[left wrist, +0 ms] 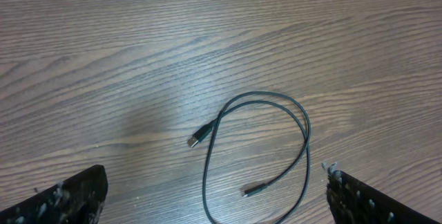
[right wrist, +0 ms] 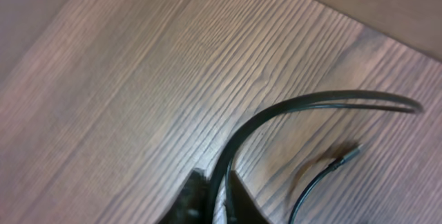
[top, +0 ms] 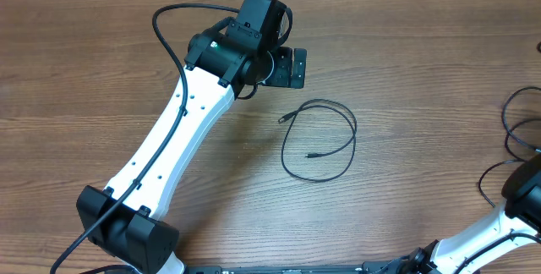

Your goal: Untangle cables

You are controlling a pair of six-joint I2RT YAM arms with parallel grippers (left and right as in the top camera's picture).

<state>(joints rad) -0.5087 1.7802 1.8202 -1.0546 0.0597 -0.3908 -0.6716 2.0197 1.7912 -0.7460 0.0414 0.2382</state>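
Note:
One thin black cable (top: 319,139) lies in a loose loop on the wooden table near the middle, with both small plugs showing. The left wrist view shows the same cable (left wrist: 259,151) flat on the wood. My left gripper (left wrist: 214,175) hangs above it, open wide and holding nothing; from overhead that gripper (top: 292,68) is just up and left of the loop. At the far right edge lie more thin cables (top: 507,118). My right gripper (right wrist: 217,191) is shut on one of these cables (right wrist: 276,117), which arches up and to the right. A second cable end with a plug (right wrist: 324,170) lies beside it.
The left arm (top: 182,130) stretches from the bottom left corner up toward the table's middle. Part of the right arm (top: 507,219) shows at the bottom right corner. The table's right edge (right wrist: 359,13) runs close to the right gripper.

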